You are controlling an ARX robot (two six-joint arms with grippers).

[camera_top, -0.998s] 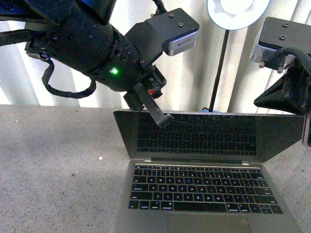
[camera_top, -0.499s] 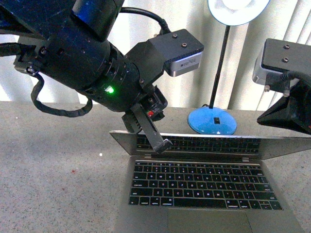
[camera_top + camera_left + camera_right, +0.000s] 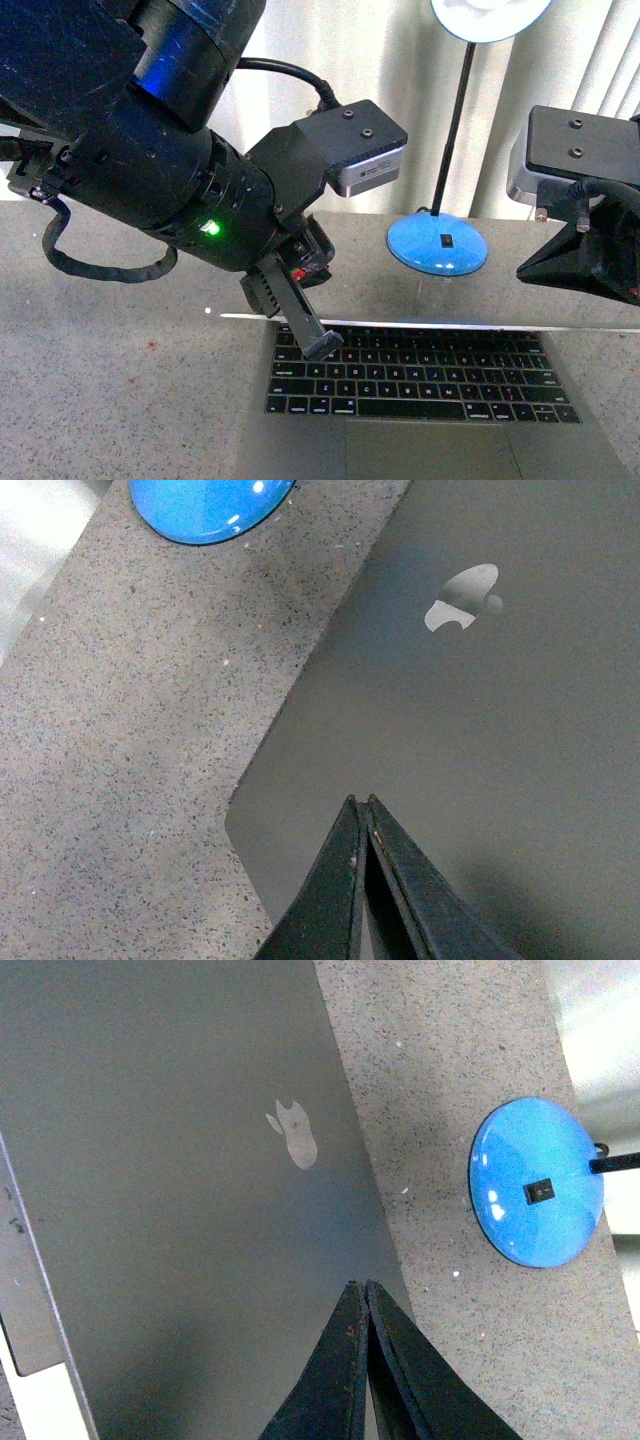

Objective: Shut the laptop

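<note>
Laptop [image 3: 420, 375] sits on the speckled table [image 3: 120, 380], its lid [image 3: 480, 730] partway down, long edge crosswise, beneath the clenched, empty left gripper [image 3: 322, 345] at its left corner; the right gripper [image 3: 364, 1290], also clenched, hovers opposite.

The left arm [image 3: 150, 170] is a fat black barrel with blue glints, a green light [image 3: 211, 228] at its 5 o'clock. A grey-faced camera box [image 3: 355, 150] with two screws sits at 3 o'clock; a ribbed black cable [image 3: 100, 268] loops at 7. Its black claw [image 3: 322, 345] has a red tab [image 3: 300, 272] at 11.
</note>
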